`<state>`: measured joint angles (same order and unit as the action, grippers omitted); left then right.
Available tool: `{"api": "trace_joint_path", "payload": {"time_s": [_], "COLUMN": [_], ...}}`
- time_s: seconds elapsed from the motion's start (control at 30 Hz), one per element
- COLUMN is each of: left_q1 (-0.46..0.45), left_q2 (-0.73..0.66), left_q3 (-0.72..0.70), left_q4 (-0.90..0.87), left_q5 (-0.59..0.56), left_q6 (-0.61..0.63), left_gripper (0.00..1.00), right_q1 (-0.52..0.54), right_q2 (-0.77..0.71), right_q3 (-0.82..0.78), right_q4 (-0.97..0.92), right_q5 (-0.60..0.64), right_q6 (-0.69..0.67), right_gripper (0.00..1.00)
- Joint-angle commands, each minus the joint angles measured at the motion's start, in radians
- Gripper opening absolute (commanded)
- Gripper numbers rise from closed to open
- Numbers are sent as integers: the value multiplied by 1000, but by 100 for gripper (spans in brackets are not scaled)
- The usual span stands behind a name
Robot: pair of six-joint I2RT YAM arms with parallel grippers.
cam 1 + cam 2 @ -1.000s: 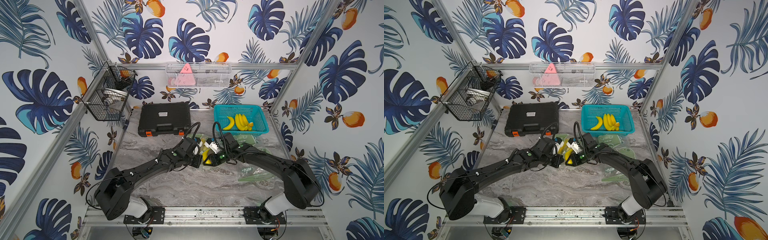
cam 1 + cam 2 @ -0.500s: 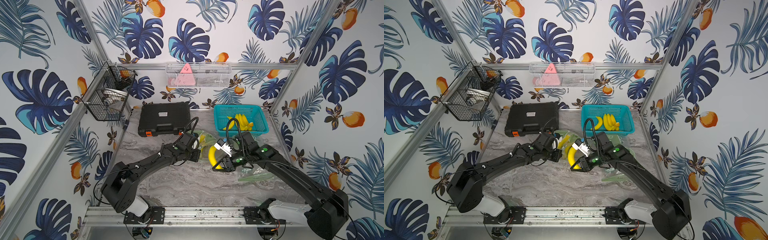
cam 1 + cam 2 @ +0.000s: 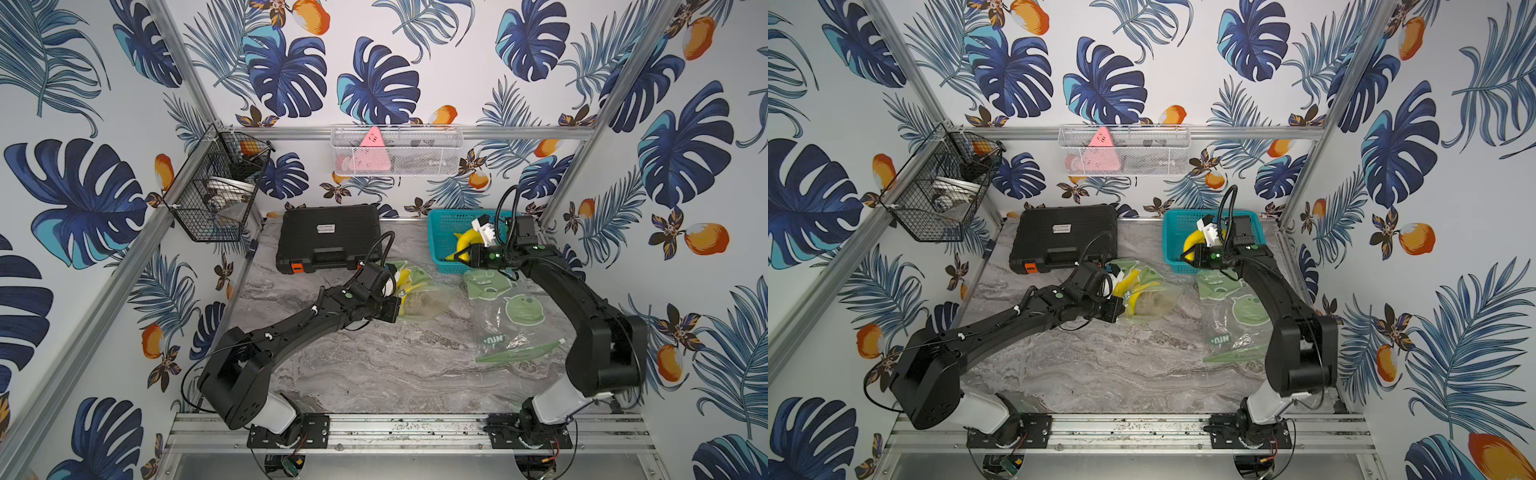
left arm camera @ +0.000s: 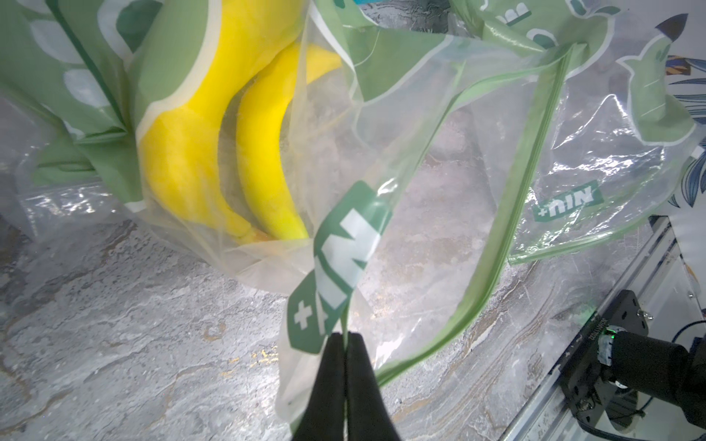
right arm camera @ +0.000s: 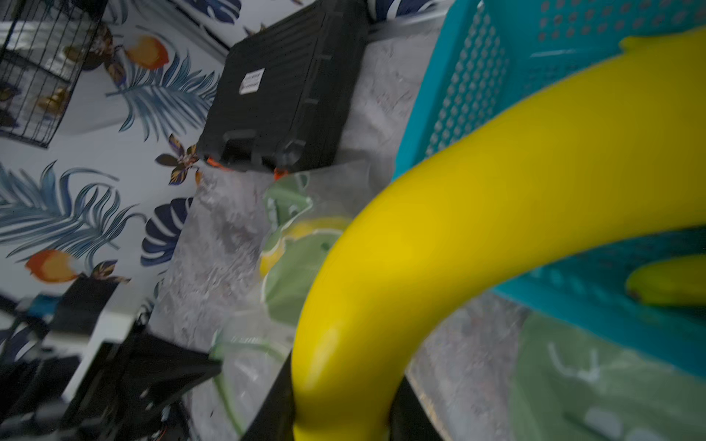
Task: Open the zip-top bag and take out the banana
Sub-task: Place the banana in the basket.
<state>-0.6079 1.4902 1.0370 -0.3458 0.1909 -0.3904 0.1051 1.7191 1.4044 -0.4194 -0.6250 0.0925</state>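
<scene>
The zip-top bag [image 3: 424,303] [image 3: 1154,299], clear with green print, lies mid-table with its mouth gaping. My left gripper [image 4: 347,336] [image 3: 395,309] is shut on the bag's edge beside the green zip strip [image 4: 496,248]. Two yellow bananas [image 4: 214,152] lie inside the bag. My right gripper [image 5: 340,412] [image 3: 463,253] is shut on a yellow banana [image 5: 458,229] [image 3: 467,239] [image 3: 1194,241], held in the air over the front-left part of the teal basket [image 3: 446,224].
The teal basket [image 5: 477,76] holds another banana [image 5: 672,282]. A black case [image 3: 328,239] sits at the back left. Empty green-print bags [image 3: 515,316] lie at the right. A black wire basket [image 3: 216,195] and a white mesh basket [image 3: 395,151] hang on the walls.
My right gripper has pulled the banana out of the bag's mouth and carried it up and back right to the teal basket. The left gripper stays shut on the bag.
</scene>
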Motion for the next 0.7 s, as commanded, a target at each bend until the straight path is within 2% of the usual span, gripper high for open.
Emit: {"api": "trace_joint_path", "payload": {"time_s": [0.0, 0.07, 0.1, 0.17, 0.2, 0.27, 0.3, 0.33, 0.4, 0.5, 0.6, 0.67], "left_q1": [1, 2, 1, 1, 1, 2, 1, 1, 1, 2, 0, 2], "left_q2": [-8, -6, -5, -5, -6, -8, -8, -10, -11, -4, 7, 7], "left_q3": [-6, -13, -15, -16, -15, -9, -8, -8, -13, -15, -15, -16], "left_q4": [39, 49, 51, 51, 48, 37, 33, 31, 32, 29, 31, 34], "left_q5": [20, 28, 28, 29, 28, 22, 18, 17, 21, 24, 22, 18], "left_q6": [-7, -21, -24, -23, -21, -16, -13, -12, -16, -19, -21, -30], "left_gripper": [0, 0, 0, 0, 0, 0, 0, 0, 0, 0, 0, 0], "right_q1": [-8, -14, -17, -19, -18, -15, -15, -15, -12, 33, 182, 280], "right_q2": [122, 203, 243, 312, 319, 191, 127, 45, -86, -295, -473, -544], "right_q3": [90, 136, 172, 251, 248, 114, 41, -33, -109, -215, -342, -415], "right_q4": [100, 104, 69, -33, -32, 102, 177, 230, 213, 142, 67, 23], "right_q5": [85, 99, 101, 76, 78, 97, 107, 115, 126, 154, 261, 287], "right_q6": [-36, -30, -26, -48, -46, 2, 26, 49, 43, 29, 14, 64], "right_gripper": [20, 25, 33, 65, 74, 86, 89, 91, 91, 85, 80, 69]}}
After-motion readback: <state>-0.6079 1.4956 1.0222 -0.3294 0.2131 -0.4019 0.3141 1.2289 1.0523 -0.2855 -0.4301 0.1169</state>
